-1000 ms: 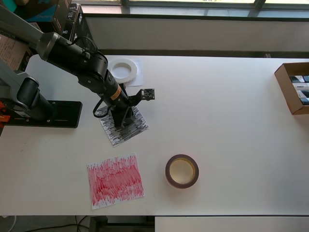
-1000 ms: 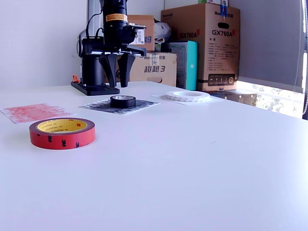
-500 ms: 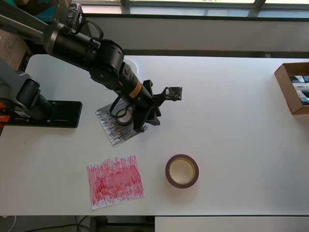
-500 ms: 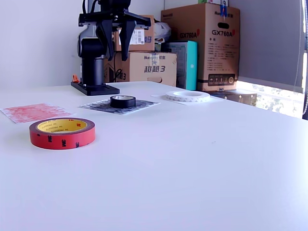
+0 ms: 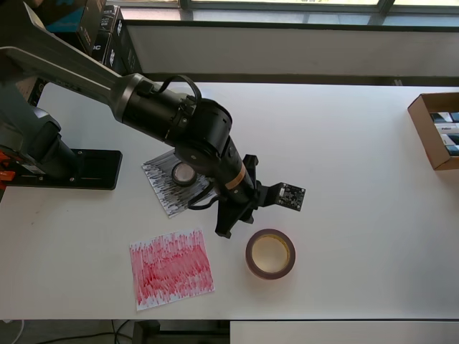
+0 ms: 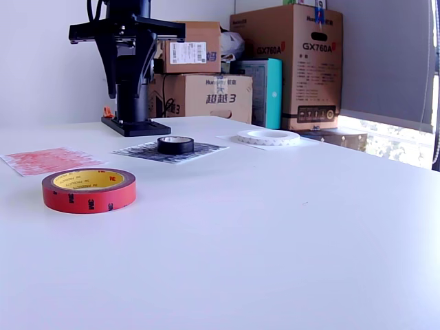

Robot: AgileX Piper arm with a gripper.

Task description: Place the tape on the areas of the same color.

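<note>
Tool (image 6: 126, 51): matte black, two straight tapered fingers spread apart, nothing between them; raised above the desk (image 5: 344, 165). In the overhead view its tips (image 5: 231, 223) sit between the black sheet and the red-brown roll.

Small black roll (image 5: 183, 173): glossy short cylinder, resting on the black-scribbled sheet (image 5: 166, 188), a roughly square paper with dense streaky hatching.

Large red-brown roll (image 5: 270, 254): thick ring, yellowish inner liner, lying flat on bare desk, apart from the red-scribbled sheet (image 5: 171, 268) on its overhead left. In the exterior view the roll (image 6: 89, 190) shows a bright red outer wall with small dark print.

White ring (image 6: 269, 137): wide, flat, low, lying on the plain white sheet (image 6: 234, 140); hidden under the arm in the overhead view.

Desk: smooth matte white top.
</note>
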